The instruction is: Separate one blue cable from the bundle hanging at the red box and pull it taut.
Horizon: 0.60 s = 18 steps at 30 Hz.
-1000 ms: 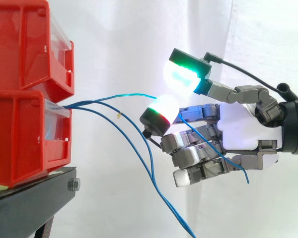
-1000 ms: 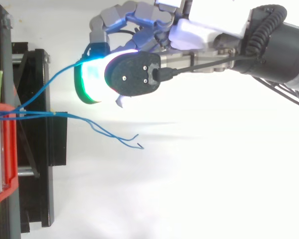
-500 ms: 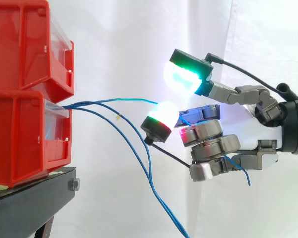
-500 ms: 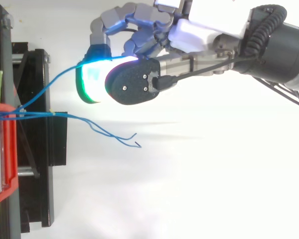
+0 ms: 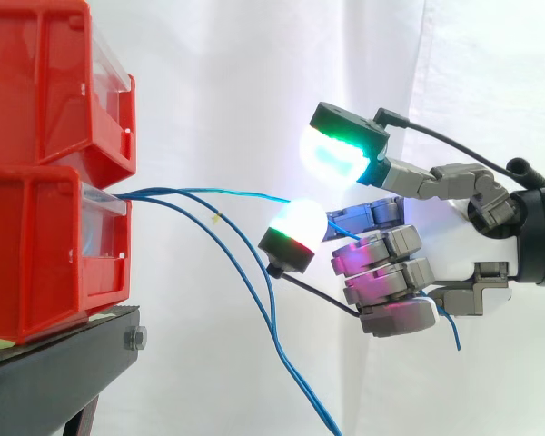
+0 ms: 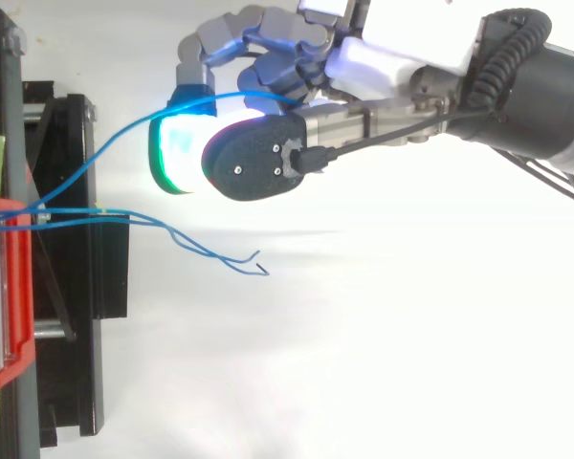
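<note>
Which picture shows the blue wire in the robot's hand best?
The side view: the held blue cable runs from the red bin into the curled fingers of the hand, its end poking out below. The top view shows it bowing away from the other cables.

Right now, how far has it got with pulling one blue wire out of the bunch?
Done: one blue cable is split off from the other two cables, which dangle below the red bin. In hand: the fingers are curled round it. Left: it bows in the top view, so it needs pulling taut.
</note>
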Each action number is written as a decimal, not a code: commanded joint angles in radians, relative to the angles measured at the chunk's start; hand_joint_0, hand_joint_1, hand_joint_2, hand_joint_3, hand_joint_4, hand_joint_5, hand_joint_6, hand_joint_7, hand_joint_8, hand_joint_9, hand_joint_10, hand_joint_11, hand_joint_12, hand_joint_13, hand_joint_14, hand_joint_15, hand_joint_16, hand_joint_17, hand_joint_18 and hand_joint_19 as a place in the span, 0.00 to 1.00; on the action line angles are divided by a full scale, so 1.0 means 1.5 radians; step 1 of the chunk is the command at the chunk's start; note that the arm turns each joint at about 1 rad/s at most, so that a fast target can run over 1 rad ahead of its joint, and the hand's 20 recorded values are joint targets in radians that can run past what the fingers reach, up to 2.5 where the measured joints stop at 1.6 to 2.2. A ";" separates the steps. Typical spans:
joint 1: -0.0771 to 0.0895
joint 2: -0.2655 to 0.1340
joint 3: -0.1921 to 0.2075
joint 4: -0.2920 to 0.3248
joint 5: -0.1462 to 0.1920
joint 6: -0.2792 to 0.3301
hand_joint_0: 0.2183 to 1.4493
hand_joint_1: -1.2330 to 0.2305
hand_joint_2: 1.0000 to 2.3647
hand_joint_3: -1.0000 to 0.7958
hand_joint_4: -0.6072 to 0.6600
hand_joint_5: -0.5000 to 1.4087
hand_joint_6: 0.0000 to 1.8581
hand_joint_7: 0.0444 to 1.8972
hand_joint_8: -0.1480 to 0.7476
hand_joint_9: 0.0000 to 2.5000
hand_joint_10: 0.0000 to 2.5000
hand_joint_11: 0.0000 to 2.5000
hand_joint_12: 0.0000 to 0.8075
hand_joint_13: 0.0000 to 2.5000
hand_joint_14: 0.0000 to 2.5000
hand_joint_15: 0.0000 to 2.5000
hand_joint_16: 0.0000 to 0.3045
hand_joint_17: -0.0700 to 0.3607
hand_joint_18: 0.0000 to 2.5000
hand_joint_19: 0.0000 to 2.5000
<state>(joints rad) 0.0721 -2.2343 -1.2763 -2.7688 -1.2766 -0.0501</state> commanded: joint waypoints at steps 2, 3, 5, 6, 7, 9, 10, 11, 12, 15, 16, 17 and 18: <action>-0.002 -0.007 0.000 -0.003 0.004 -0.002 0.27 0.44 0.00 0.28 0.62 0.15 0.39 0.56 0.47 0.25 0.74 0.61 0.39 0.28 0.93 0.72 0.10 0.32 0.48 0.61; -0.002 -0.007 0.000 -0.002 0.005 -0.002 0.27 0.44 0.00 0.28 0.62 0.15 0.39 0.56 0.47 0.25 0.75 0.62 0.39 0.28 0.94 0.71 0.10 0.32 0.48 0.61; 0.000 -0.007 0.000 -0.001 0.005 -0.003 0.27 0.45 0.00 0.28 0.62 0.15 0.40 0.56 0.48 0.24 0.79 0.63 0.39 0.28 0.95 0.72 0.10 0.32 0.48 0.61; 0.000 -0.007 0.000 -0.002 0.005 -0.004 0.27 0.45 0.00 0.28 0.61 0.15 0.40 0.56 0.48 0.24 0.81 0.63 0.39 0.27 0.96 0.72 0.10 0.32 0.48 0.61; 0.000 -0.007 0.000 -0.003 0.005 -0.006 0.27 0.45 0.00 0.28 0.62 0.15 0.40 0.56 0.48 0.23 0.85 0.64 0.40 0.27 0.97 0.72 0.10 0.32 0.48 0.61; 0.000 -0.007 0.000 -0.003 0.005 -0.009 0.27 0.45 0.00 0.28 0.62 0.15 0.40 0.56 0.48 0.22 0.90 0.66 0.40 0.27 0.96 0.74 0.10 0.32 0.48 0.62; 0.000 -0.007 0.000 -0.003 0.005 -0.009 0.27 0.45 0.00 0.28 0.62 0.15 0.40 0.56 0.48 0.21 0.95 0.68 0.41 0.27 0.96 0.76 0.10 0.32 0.48 0.62; 0.000 -0.007 0.000 -0.003 0.005 -0.009 0.27 0.45 0.00 0.28 0.61 0.15 0.40 0.56 0.49 0.20 0.96 0.68 0.41 0.27 0.97 0.75 0.10 0.32 0.48 0.62; 0.000 -0.007 0.000 -0.003 0.005 -0.009 0.27 0.45 0.00 0.28 0.61 0.15 0.40 0.56 0.48 0.20 0.98 0.69 0.41 0.27 0.97 0.75 0.10 0.32 0.48 0.63; 0.000 -0.007 0.000 -0.003 0.006 -0.011 0.26 0.45 0.00 0.28 0.61 0.15 0.40 0.56 0.49 0.17 1.00 0.71 0.41 0.25 1.00 0.73 0.10 0.32 0.49 0.64; 0.000 -0.007 0.000 -0.002 0.006 -0.012 0.26 0.45 0.00 0.28 0.62 0.15 0.40 0.56 0.50 0.16 1.00 0.71 0.41 0.25 1.00 0.73 0.10 0.33 0.49 0.64; 0.000 -0.007 0.000 -0.003 0.006 -0.014 0.26 0.45 0.00 0.28 0.61 0.15 0.40 0.56 0.49 0.15 1.00 0.72 0.41 0.24 1.00 0.73 0.10 0.33 0.49 0.65; 0.000 -0.007 0.000 -0.002 0.007 -0.015 0.26 0.45 0.00 0.28 0.61 0.15 0.40 0.56 0.50 0.15 1.00 0.73 0.42 0.24 1.00 0.73 0.10 0.33 0.49 0.65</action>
<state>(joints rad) 0.0721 -2.2442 -1.2763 -2.7731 -1.2675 -0.0668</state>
